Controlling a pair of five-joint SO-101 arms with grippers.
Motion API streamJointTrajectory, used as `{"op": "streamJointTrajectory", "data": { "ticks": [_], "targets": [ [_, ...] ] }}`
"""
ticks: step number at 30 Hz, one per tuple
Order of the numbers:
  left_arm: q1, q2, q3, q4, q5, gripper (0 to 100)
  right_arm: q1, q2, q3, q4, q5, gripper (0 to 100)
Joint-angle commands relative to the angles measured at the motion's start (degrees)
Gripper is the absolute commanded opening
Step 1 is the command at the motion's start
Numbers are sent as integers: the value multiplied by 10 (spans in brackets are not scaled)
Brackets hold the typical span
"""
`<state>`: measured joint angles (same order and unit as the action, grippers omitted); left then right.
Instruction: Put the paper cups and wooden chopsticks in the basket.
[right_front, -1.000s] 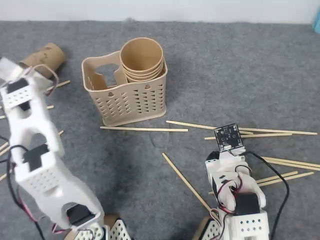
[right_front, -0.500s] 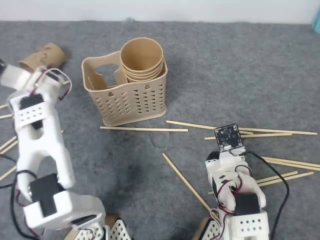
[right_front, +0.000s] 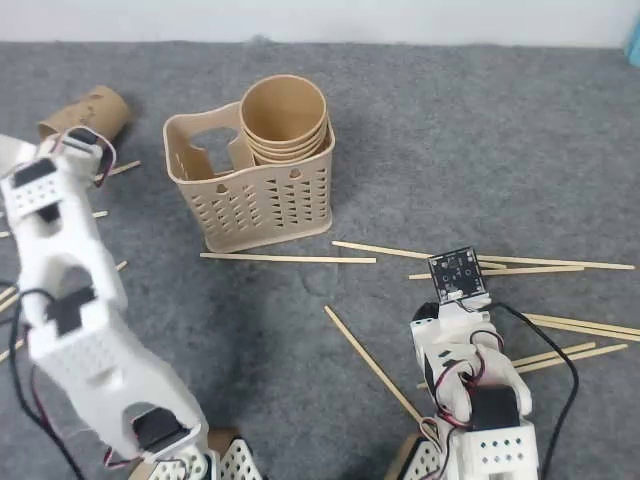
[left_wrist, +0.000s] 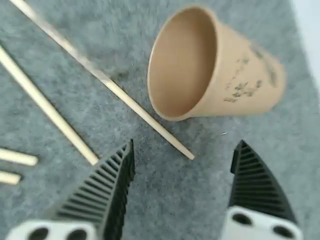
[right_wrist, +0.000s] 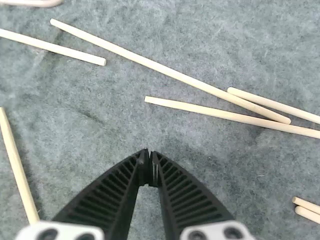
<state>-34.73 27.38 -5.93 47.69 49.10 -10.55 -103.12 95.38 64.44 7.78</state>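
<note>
The left end effector (left_wrist: 186, 145) hangs low over the grey surface (right_front: 450, 130), its two black fingers (left_wrist: 112, 185) spread wide with nothing between them. Just beyond the fingertips a paper cup (left_wrist: 215, 75) lies on its side, its open mouth turned towards the end effector. A wooden chopstick (left_wrist: 100, 75) runs slantwise past the cup's rim. It looks to be touching the rim, though I can't be sure from this angle. A second stick (left_wrist: 47, 107) lies near it, roughly alongside.

From above, that cup sits at the far left of the surface, well apart from the basket (right_front: 250, 205), and the left arm (right_front: 60, 250) stands just near it. A stack of paper cups (right_front: 285, 115) stands upright inside the basket, at the end nearer the right arm.

The right end effector (right_wrist: 150, 156) is pressed together, tip to tip, gripping nothing, and is poised over bare surface. Loose chopsticks (right_wrist: 170, 72) lie around it, none touching. More of them are scattered in front of the basket, one long stick (right_front: 288, 259) lying just before its near wall.
</note>
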Motion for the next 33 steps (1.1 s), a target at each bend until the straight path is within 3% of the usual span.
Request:
{"op": "streamJointTrajectory", "data": {
  "ticks": [1, 7, 20, 27, 30, 33],
  "targets": [
    [-11, 65, -164, 55, 10, 294, -2, -9, 9, 5, 11, 9],
    [-9, 110, -247, 56, 10, 294, -3, -9, 9, 12, 33, 8],
    [42, 241, -327, -72, 7, 291, -3, -9, 9, 14, 35, 8],
    [66, 286, -419, -25, 8, 287, -3, -9, 9, 15, 35, 8],
    [72, 293, -440, -9, 5, 209, -3, -9, 8, 15, 34, 8],
    [67, 287, -461, 23, 5, 32, -3, -9, 8, 15, 34, 8]
  ]
}}
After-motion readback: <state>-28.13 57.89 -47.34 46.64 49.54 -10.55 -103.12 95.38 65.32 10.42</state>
